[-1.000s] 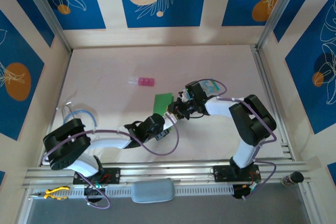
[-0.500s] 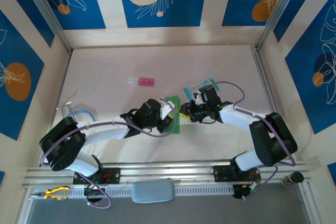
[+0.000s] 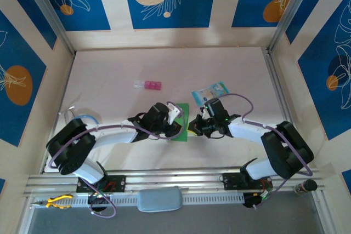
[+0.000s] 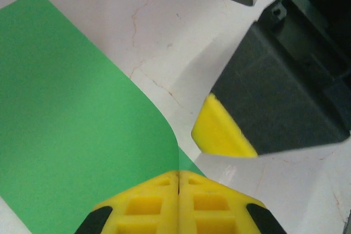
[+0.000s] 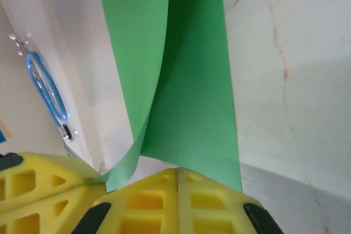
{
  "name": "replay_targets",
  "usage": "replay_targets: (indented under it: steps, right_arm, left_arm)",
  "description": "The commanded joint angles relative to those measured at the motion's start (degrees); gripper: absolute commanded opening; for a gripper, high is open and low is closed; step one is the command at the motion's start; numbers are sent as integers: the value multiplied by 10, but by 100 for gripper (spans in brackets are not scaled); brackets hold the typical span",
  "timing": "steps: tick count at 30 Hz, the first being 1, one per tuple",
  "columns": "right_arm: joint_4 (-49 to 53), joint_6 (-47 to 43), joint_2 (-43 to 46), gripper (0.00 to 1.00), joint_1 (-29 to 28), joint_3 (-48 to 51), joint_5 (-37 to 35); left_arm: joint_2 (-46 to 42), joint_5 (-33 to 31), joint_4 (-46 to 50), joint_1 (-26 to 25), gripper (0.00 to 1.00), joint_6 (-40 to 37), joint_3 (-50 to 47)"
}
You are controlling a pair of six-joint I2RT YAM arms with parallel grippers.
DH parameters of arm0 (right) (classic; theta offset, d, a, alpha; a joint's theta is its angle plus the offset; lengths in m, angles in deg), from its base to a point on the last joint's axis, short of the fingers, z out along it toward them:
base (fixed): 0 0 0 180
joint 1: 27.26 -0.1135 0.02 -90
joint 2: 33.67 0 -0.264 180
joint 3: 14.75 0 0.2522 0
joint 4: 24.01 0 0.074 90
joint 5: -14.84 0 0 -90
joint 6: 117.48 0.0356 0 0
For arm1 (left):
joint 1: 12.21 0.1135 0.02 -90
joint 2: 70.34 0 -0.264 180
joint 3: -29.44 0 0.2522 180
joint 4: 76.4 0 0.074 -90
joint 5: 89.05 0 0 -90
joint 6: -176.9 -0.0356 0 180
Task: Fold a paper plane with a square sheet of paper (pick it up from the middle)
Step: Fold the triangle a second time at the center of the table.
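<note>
Shifted down toward frame centre: thin bright green square sheet of paper (image 3: 184,110), partly curled over on desk (image 3: 230,64). Left hand (image 4: 178,175) pinched closed on its edge, right hand shut beside it, holding nothing. Risk: pulling tears sheet or skews crease.

The square sheet of paper (image 3: 183,114) is lying near the middle of the table (image 3: 109,69), bright green and plain. It is bending over itself: one layer is curling up above the flat lower layer.
</note>
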Motion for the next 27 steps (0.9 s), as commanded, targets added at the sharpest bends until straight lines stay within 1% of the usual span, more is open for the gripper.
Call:
replay_targets:
  steps: [1,4,7,13,18,24,27]
  right_arm:
    - [-1,9,-18,1,-18,-13,-20]
    - [0,16,-28,0,-33,-14,-41]
    - [-13,19,-41,0,-44,-17,-41]
    - [-15,16,-61,0,-62,-29,-64]
    - [-3,7,-80,0,-61,-40,-77]
    - [47,-13,-108,0,-57,-46,-98]
    - [59,-28,-113,0,-48,-46,-92]
  left_arm:
    - [-2,-6,-22,6,0,28,2]
    - [-4,-15,-30,6,0,35,-5]
    - [-4,-16,-31,6,0,41,-9]
    - [-4,-14,-34,6,0,48,-12]
    - [-4,-16,-37,6,0,52,-15]
    - [1,-20,-43,7,0,60,-17]
    - [6,-17,-50,13,0,73,-20]
